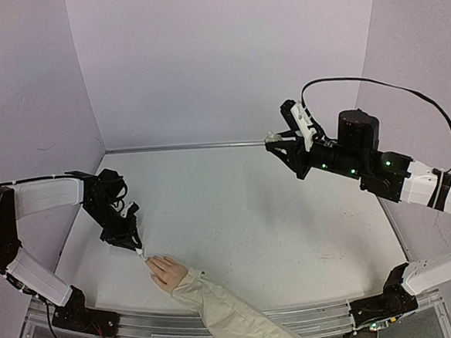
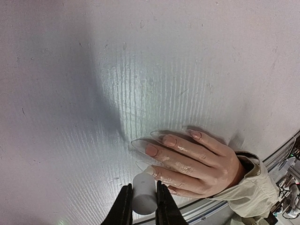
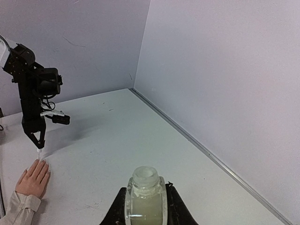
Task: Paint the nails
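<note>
The pale pink mannequin hand (image 1: 168,272) with a cream sleeve (image 1: 220,312) lies flat near the table's front edge, fingers pointing to the far left. Its nails (image 2: 151,150) carry long clear tips. My left gripper (image 1: 134,245) is shut on a white brush cap (image 2: 143,194), whose tip rests at the nail of a lower finger (image 2: 154,172). My right gripper (image 1: 274,141) is held high at the back right, shut on an open small bottle (image 3: 146,197) of pale liquid. The hand also shows in the right wrist view (image 3: 33,177), with the left gripper (image 3: 38,140) above it.
Lavender walls close the left, back and right sides. A metal rail (image 1: 297,311) runs along the near edge under the sleeve. A black cable (image 1: 374,85) loops over the right arm. The white table (image 1: 244,214) spreads between the arms.
</note>
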`<control>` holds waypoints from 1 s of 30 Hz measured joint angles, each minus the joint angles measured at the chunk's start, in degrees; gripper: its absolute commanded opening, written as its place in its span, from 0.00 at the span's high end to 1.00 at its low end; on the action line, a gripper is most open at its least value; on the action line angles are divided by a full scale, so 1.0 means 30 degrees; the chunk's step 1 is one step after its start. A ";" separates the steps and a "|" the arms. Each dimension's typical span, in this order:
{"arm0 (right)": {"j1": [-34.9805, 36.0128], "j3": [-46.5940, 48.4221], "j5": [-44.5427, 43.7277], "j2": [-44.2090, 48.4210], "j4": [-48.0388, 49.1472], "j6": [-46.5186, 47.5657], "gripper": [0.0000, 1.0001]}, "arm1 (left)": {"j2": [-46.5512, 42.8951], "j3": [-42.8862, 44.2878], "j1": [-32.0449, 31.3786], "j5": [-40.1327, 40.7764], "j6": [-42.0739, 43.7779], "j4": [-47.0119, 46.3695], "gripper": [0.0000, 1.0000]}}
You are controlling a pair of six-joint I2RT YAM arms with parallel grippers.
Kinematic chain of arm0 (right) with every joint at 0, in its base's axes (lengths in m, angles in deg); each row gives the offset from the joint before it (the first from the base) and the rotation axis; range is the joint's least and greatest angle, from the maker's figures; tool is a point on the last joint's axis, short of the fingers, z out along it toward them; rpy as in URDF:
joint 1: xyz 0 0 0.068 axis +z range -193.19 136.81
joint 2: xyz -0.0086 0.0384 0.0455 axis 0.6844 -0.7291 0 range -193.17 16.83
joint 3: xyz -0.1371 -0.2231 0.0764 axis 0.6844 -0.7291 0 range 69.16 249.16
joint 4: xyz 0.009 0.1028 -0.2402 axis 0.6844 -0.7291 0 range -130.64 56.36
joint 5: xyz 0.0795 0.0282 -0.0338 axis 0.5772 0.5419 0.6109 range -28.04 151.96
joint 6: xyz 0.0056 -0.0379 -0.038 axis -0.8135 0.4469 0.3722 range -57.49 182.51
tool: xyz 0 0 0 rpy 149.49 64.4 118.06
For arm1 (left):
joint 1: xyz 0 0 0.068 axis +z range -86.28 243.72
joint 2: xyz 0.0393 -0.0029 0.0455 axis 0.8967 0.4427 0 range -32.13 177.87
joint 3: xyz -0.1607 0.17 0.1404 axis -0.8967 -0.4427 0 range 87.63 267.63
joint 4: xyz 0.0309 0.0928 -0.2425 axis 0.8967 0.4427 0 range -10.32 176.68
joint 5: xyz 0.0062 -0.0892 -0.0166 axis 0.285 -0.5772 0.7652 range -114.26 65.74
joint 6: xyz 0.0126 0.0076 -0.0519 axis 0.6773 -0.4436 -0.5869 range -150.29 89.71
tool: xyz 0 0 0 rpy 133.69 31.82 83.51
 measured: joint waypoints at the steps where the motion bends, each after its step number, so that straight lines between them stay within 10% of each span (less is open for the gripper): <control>1: 0.0000 0.0000 0.0000 0.0000 0.0000 0.0000 1.00 | 0.0000 0.0000 0.0000 0.0036 0.0000 0.0000 1.00; 30: 0.0000 -0.0204 -0.0058 0.0138 -0.0029 -0.0007 1.00 | -0.1137 0.0015 -0.0036 0.0583 -0.0138 0.0240 1.00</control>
